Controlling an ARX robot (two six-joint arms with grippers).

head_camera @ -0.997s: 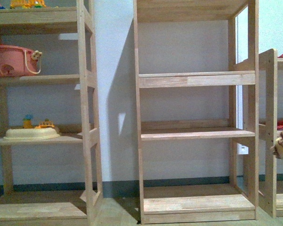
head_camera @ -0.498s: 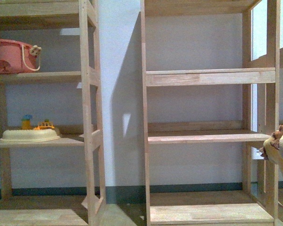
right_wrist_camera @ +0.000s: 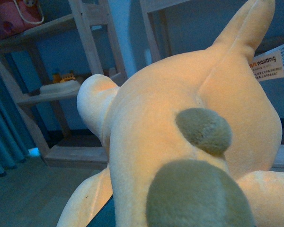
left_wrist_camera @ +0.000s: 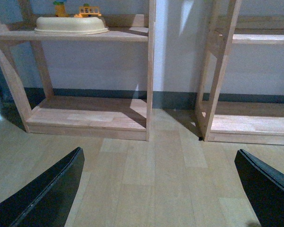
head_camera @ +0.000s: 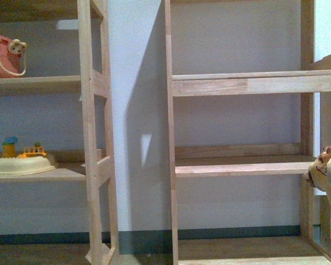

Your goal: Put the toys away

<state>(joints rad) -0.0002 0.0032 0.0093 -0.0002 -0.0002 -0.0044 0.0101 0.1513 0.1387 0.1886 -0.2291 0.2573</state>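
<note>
The orange-yellow plush animal [right_wrist_camera: 180, 137] fills the right wrist view, with grey-brown patches and a white label near one limb. My right gripper is shut on it; its fingers are hidden behind the plush. In the front view only an edge of the plush [head_camera: 330, 168] shows at the far right, level with the middle shelf [head_camera: 240, 165] of the empty wooden rack. My left gripper [left_wrist_camera: 158, 189] is open and empty, its two black fingers [left_wrist_camera: 42, 194] spread wide above the wooden floor in front of the racks.
The empty wooden rack [head_camera: 171, 138] stands ahead. A second rack [head_camera: 94, 138] to the left holds a pink basket [head_camera: 3, 55] and a cream tray [head_camera: 19, 164] with small toys. A wall strip separates them. Another rack's post [head_camera: 326, 127] stands at the right.
The front view has shifted closer: the left rack slid left and both racks grew larger. The plush at the right edge stays about level with the middle shelf.
</note>
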